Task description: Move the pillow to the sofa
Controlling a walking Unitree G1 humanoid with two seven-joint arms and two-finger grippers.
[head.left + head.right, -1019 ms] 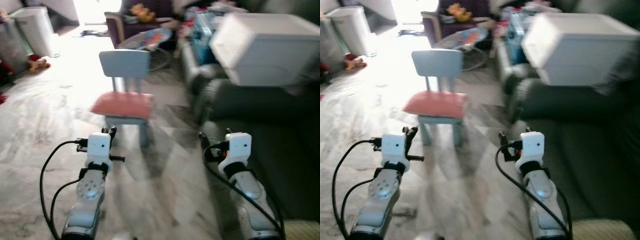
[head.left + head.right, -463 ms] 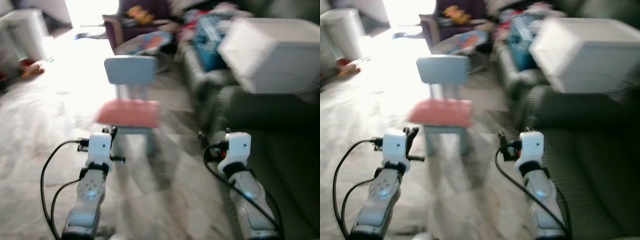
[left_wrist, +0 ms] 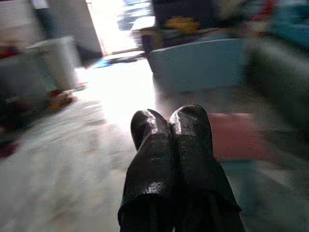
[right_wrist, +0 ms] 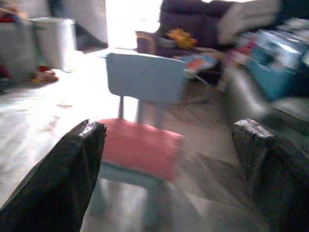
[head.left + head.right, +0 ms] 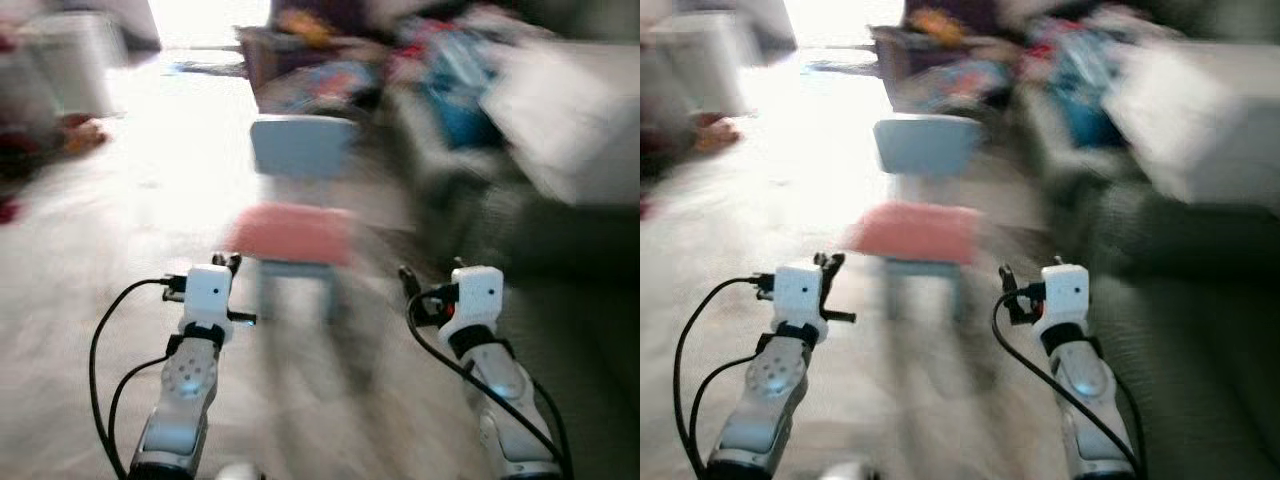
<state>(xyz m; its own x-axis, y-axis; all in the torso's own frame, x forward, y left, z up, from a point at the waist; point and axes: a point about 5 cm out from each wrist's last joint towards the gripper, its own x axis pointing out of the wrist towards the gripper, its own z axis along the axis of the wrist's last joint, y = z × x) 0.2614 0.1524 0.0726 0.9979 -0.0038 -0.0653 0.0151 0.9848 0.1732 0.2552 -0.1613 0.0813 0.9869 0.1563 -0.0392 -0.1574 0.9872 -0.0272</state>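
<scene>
A flat pink pillow (image 5: 292,233) lies on the seat of a small light-blue chair (image 5: 302,146) ahead of me, blurred by camera motion. The dark grey sofa (image 5: 1180,300) runs along my right side. My left gripper (image 3: 170,126) is shut with nothing in it, held low in front of the chair. My right gripper (image 4: 169,140) is open wide, its fingers (image 4: 72,159) apart, with the pillow (image 4: 140,147) and chair ahead of them. Both arms are raised short of the chair.
A large white box (image 5: 570,120) and a heap of blue and coloured things (image 5: 450,70) rest on the sofa. A white bin (image 5: 75,60) stands far left, a purple armchair (image 4: 188,19) at the back. Pale marble floor lies open on the left.
The whole picture has shifted right, so the camera has turned to the left; chair and pillow sit more centrally. Both arms keep their pose.
</scene>
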